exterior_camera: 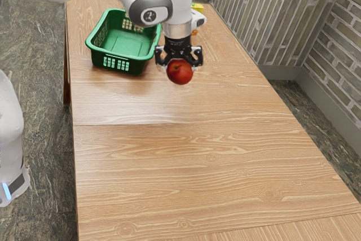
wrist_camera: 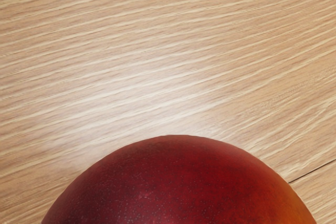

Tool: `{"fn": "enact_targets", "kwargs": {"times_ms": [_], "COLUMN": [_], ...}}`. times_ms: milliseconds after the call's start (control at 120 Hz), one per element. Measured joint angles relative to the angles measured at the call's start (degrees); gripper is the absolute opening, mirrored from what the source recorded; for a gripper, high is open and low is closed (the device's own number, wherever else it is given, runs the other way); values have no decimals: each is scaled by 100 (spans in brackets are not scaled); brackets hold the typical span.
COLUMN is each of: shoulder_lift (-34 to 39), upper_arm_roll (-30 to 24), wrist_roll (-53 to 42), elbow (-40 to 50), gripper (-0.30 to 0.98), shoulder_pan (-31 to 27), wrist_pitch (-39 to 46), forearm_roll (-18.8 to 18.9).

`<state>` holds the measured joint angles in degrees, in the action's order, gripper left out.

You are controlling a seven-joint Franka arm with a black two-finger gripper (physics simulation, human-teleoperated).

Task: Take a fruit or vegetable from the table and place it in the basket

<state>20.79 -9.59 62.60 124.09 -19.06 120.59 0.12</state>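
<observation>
The red fruit is gripped between the two fingers of the hand, one pressed to each side, and is held above the wooden surface. The green basket, still unfilled, is set near the hand, toward the exterior view's left. Beyond the hand, a yellow thing is partly hidden by the arm.

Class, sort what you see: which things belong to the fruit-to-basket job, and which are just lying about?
Part of the job:
- red fruit, held up
- gripper, shut on it
- green basket, where it should go

Just lying about:
- yellow thing, partly hidden behind the arm; I can't tell what it is
</observation>
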Motion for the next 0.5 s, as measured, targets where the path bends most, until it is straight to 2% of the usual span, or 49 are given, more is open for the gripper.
{"fn": "enact_targets", "kwargs": {"times_ms": [142,275,417,500], "shoulder_lift": [86,76,56,-199], "upper_arm_roll": [2,17,114,262], "wrist_roll": [-188,-461,-788,-998], "elbow": [-70,-207,-343,-639], "gripper": [39,39,39,40], "shoulder_pan": [-1241,-2157,-2785,-2921], "wrist_pitch": [-105,-155,-187,-210], "forearm_roll": [142,163,143,136]}}
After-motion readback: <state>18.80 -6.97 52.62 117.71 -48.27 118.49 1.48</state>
